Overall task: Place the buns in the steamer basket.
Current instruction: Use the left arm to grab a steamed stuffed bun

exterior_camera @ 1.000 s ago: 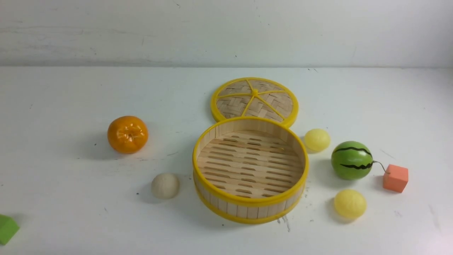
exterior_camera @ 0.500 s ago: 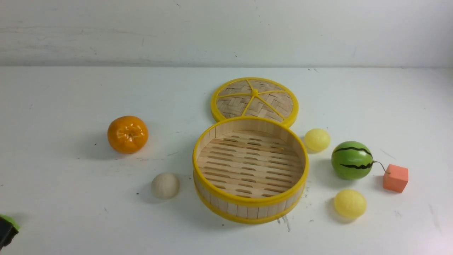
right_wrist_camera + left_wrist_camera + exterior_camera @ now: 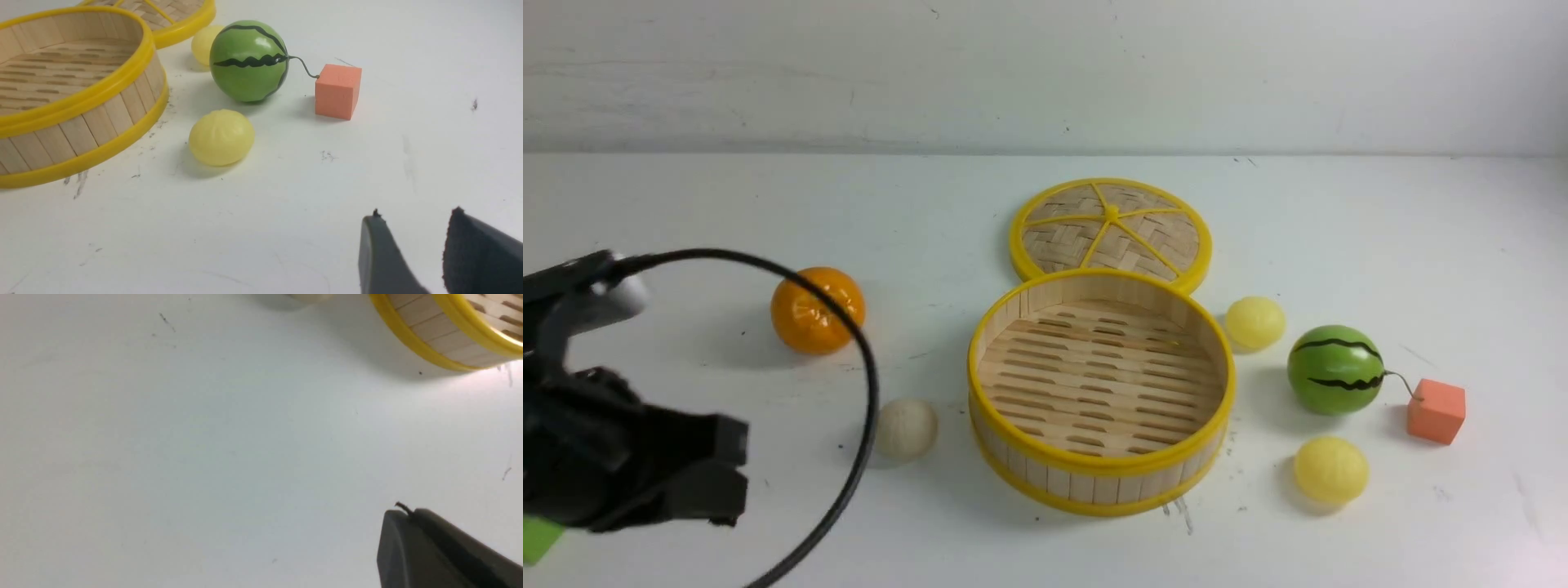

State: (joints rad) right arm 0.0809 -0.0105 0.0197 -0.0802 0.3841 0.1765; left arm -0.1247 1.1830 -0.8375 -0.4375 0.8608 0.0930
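Note:
The steamer basket (image 3: 1101,469) stands empty mid-table. An off-white bun (image 3: 905,428) lies just left of it. One pale yellow bun (image 3: 1254,322) lies at its right and another (image 3: 1330,469) nearer the front right. My left gripper (image 3: 731,469) hovers at the lower left, left of the off-white bun. In the left wrist view the left gripper (image 3: 402,512) is shut on nothing, with the basket wall (image 3: 433,330) ahead. The right gripper (image 3: 414,216) is open and empty, short of the near yellow bun (image 3: 221,137). It does not show in the front view.
A glossy tangerine (image 3: 809,314) sits at the left, partly crossed by the left arm's black cable (image 3: 866,392). The woven lid (image 3: 1111,229) lies behind the basket. A green watermelon ball (image 3: 1334,369) and an orange cube (image 3: 1435,411) stand at the right. A green block (image 3: 538,539) peeks out under the left arm.
The left arm has come into the front view from the lower left and now covers the top part of the green block. The buns, basket and other objects have not moved.

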